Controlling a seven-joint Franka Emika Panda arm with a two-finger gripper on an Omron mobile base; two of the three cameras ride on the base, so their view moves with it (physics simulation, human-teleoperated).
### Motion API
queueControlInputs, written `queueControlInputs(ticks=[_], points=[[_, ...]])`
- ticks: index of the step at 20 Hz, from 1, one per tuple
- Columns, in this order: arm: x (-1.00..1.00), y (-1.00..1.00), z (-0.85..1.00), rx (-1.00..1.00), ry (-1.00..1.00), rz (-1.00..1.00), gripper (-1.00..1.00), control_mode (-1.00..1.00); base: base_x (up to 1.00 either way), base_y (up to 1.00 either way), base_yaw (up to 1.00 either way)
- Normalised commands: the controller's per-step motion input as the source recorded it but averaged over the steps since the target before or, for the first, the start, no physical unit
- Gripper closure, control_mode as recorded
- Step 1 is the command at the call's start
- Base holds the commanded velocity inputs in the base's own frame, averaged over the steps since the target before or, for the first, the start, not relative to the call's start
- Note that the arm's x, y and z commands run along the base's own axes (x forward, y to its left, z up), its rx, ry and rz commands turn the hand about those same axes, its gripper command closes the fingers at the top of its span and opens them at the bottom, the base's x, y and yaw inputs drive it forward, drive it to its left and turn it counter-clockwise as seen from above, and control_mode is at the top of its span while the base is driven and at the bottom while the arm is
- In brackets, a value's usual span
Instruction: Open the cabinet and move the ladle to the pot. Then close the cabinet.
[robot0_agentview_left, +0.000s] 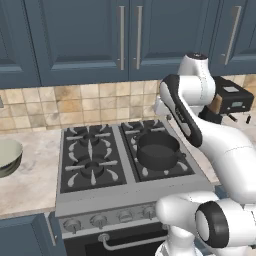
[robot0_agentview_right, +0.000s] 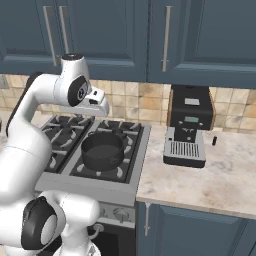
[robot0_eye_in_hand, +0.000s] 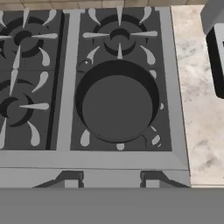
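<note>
The cabinet (robot0_agentview_left: 100, 40) on the wall above the stove has both doors shut, its two silver bar handles (robot0_agentview_left: 130, 37) meeting at the centre; it also appears upper left as the cabinet (robot0_agentview_right: 85, 30). The ladle is hidden. The dark pot (robot0_agentview_left: 158, 149) stands empty on the stove's front right burner, seen again as the pot (robot0_agentview_right: 102, 149) and from above as the pot (robot0_eye_in_hand: 117, 101). My gripper (robot0_agentview_right: 101, 110) hangs above the stove, looking down on the pot. In the hand view the gripper (robot0_eye_in_hand: 111, 180) is open, its fingertips (robot0_eye_in_hand: 71, 178) apart with nothing between them.
A black coffee machine (robot0_agentview_right: 186, 131) stands on the marble counter (robot0_agentview_right: 225, 175) right of the stove (robot0_agentview_left: 90, 165). A pale grey-green bowl (robot0_agentview_left: 7, 157) sits on the counter at the left. A single-handle blue cabinet (robot0_agentview_right: 200, 35) hangs to the right.
</note>
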Motion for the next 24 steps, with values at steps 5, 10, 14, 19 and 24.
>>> queueControlInputs(ticks=[5,10,14,19,24], points=[[-0.22,0.03,0.0,0.0,-0.05,0.0,-1.0,-1.0,0.0,0.0,0.0],[-0.33,0.29,0.04,-0.02,-0.24,0.0,-1.0,-1.0,0.0,0.0,0.0],[-0.17,0.4,0.19,-0.07,-0.33,0.01,-1.0,-1.0,0.0,0.0,0.0],[-0.02,0.35,0.31,-0.03,-0.26,0.01,-1.0,-1.0,0.0,0.0,0.0],[0.0,0.31,0.46,0.0,-0.22,0.0,-1.0,-1.0,0.0,0.0,0.0]])
